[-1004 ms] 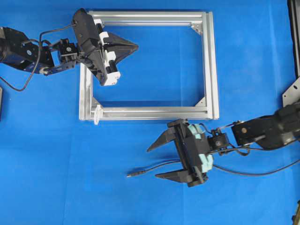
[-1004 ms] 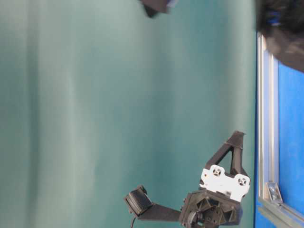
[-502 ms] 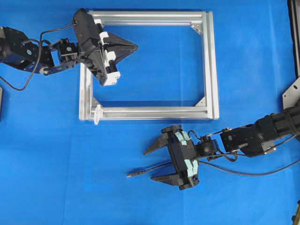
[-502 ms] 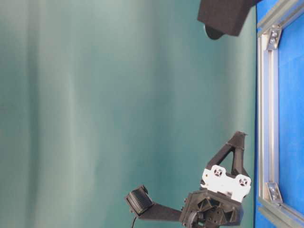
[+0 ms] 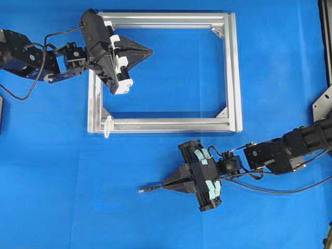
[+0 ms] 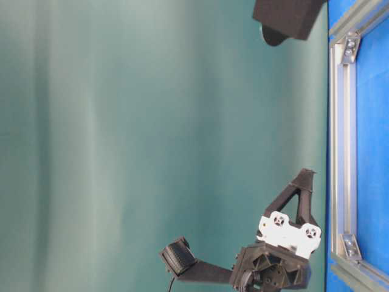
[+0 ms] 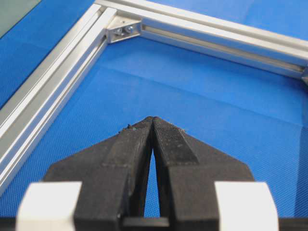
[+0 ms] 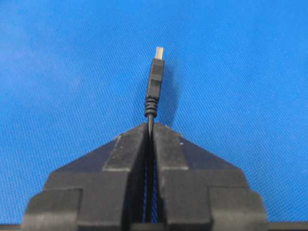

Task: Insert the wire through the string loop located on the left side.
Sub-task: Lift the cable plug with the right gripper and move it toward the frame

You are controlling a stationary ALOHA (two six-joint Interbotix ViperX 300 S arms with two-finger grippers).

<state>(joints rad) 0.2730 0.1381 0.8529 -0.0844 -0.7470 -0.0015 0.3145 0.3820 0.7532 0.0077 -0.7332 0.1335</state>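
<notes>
The wire (image 5: 148, 189) lies on the blue mat below the frame, its plug tip pointing left. My right gripper (image 5: 165, 185) is shut on the wire just behind the plug. In the right wrist view the plug (image 8: 155, 79) sticks out ahead of the closed right gripper (image 8: 150, 126). The string loop (image 5: 108, 126) is small and white, at the bottom left corner of the silver frame (image 5: 232, 72), above and left of the plug. My left gripper (image 5: 150, 51) hangs shut and empty over the frame's upper left part, as the left wrist view of it (image 7: 152, 119) confirms.
The rest of the wire (image 5: 280, 192) trails right under the right arm. A metal bracket (image 5: 324, 101) stands at the right edge. In the table-level view the left gripper (image 6: 306, 174) hangs beside the frame rail (image 6: 343, 121), with a dark arm part (image 6: 285, 18) at the top.
My right gripper shifted left along the wire, then its wide-open jaws closed on the wire behind the plug. The left arm has not moved.
</notes>
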